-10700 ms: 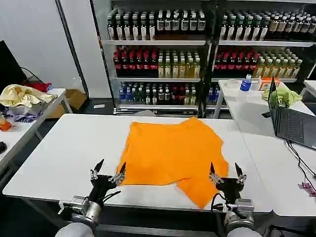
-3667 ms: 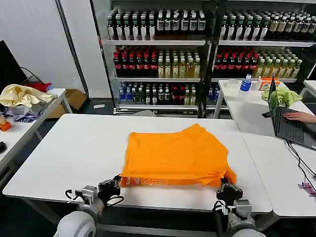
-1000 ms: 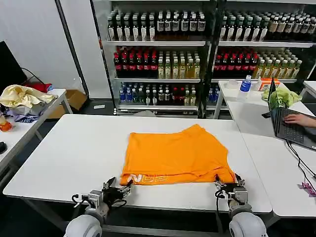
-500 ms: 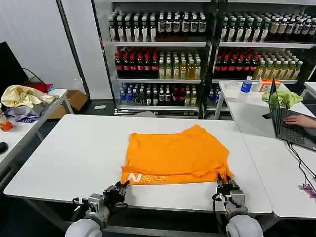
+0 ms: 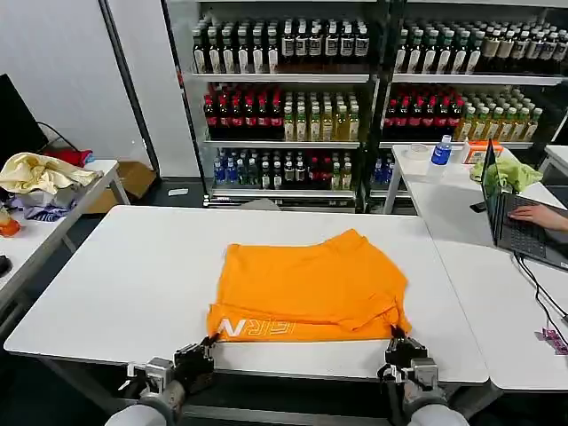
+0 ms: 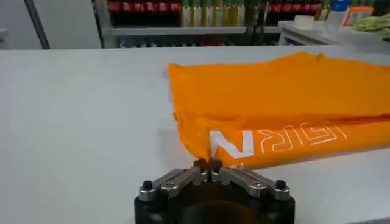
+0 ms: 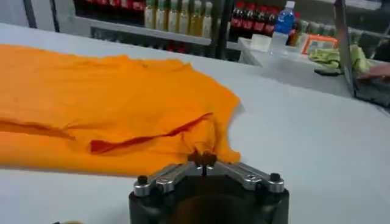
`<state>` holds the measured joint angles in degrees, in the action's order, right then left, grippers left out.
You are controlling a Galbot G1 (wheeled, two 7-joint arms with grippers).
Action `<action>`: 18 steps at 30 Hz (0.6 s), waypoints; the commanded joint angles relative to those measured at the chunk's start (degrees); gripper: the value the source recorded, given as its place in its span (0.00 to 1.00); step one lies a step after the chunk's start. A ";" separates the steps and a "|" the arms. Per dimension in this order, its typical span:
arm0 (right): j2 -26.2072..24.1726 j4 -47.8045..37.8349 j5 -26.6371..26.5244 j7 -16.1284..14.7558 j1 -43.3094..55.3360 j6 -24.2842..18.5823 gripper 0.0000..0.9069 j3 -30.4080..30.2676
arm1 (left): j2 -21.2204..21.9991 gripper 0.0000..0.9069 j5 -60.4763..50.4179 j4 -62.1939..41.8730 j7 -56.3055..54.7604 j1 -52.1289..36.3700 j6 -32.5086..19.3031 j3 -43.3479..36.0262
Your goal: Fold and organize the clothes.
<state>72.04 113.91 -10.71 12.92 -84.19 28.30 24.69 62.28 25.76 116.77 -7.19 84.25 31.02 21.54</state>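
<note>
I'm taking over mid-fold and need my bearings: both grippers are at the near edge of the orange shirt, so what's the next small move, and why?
Probably draw both corners slightly further toward the table's near edge, then release. The left gripper and right gripper are each shut on a near corner of the T-shirt, and the lettered bottom layer is not yet pulled flat, with wrinkles by the right corner.

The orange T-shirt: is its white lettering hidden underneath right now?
No. On the orange T-shirt, the white lettering faces up along the near edge, close to the left hand.
</note>
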 commanded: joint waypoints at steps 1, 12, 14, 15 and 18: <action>0.25 10.66 2.93 -0.05 -11.33 -0.68 0.00 0.95 | -1.26 0.04 -0.22 6.05 -0.11 6.72 -0.31 3.92; 0.98 14.10 7.24 -0.07 -15.31 -1.16 1.00 0.76 | -3.09 0.97 -0.13 8.39 -0.28 9.23 0.05 7.71; 0.68 14.33 6.84 0.13 -14.40 -1.51 1.00 1.44 | -3.05 1.00 -0.13 8.96 -0.34 9.39 0.11 7.81; 0.40 14.44 6.76 0.18 -13.98 -1.91 1.00 1.95 | -2.98 1.00 -0.14 9.49 -0.37 9.55 0.07 7.85; -0.48 14.78 5.78 0.77 -12.60 -3.07 1.00 3.08 | -2.75 1.00 -0.19 10.57 -0.44 9.87 0.02 7.99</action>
<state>72.65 125.33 -5.76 13.10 -95.93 27.05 25.76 59.96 25.61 124.52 -7.71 92.45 31.33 28.05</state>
